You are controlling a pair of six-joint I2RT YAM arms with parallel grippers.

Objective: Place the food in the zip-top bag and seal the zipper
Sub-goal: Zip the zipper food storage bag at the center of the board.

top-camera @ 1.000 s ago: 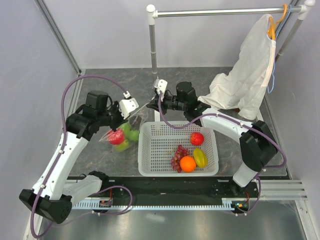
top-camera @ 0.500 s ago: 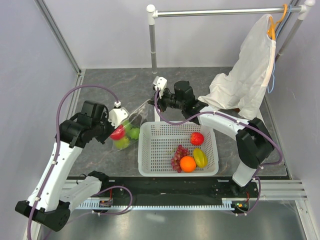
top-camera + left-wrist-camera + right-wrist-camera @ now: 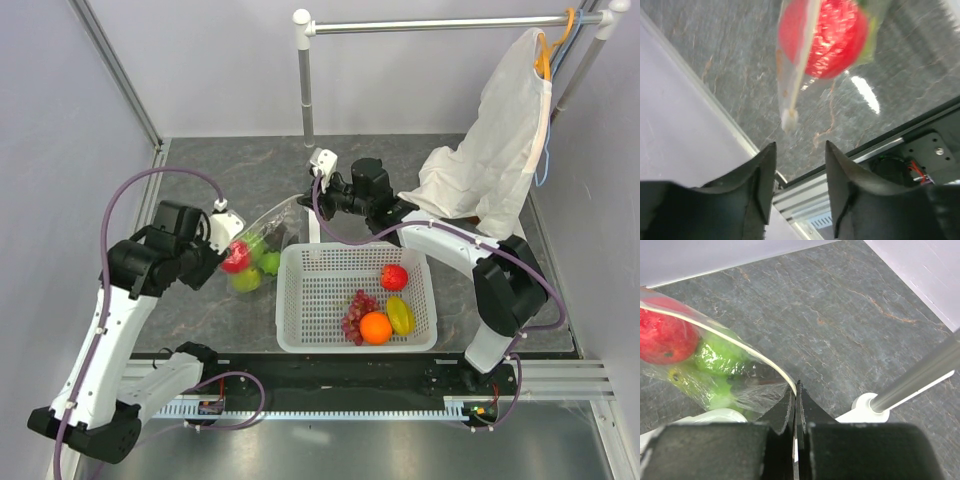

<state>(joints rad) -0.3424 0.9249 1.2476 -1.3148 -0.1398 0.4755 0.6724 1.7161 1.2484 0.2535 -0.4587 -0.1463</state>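
The clear zip-top bag (image 3: pixel 256 252) hangs just above the table, left of the basket, holding a red apple (image 3: pixel 235 257) and green fruits (image 3: pixel 267 264). My right gripper (image 3: pixel 302 204) is shut on the right end of the whitish zipper (image 3: pixel 266 215). In the right wrist view the jaws (image 3: pixel 796 386) pinch the strip (image 3: pixel 740 342), with the apple (image 3: pixel 664 337) and green fruit (image 3: pixel 720 357) inside the bag. My left gripper (image 3: pixel 226 238) is open and empty at the bag's left end. In the left wrist view its fingertips (image 3: pixel 800 147) are apart, short of the zipper's end (image 3: pixel 789 118) and the apple (image 3: pixel 826 40).
A white mesh basket (image 3: pixel 300 300) right of the bag holds a red apple (image 3: pixel 394 277), dark grapes (image 3: pixel 357 313), an orange (image 3: pixel 376 327) and a yellow-green fruit (image 3: pixel 401 315). A white garment (image 3: pixel 495 150) hangs on the rail at back right. The rail post (image 3: pixel 305 95) stands behind the bag.
My left gripper has moved left along the bag's top edge, ending off its left end. The bag has swung slightly away from it. The right gripper keeps its hold.
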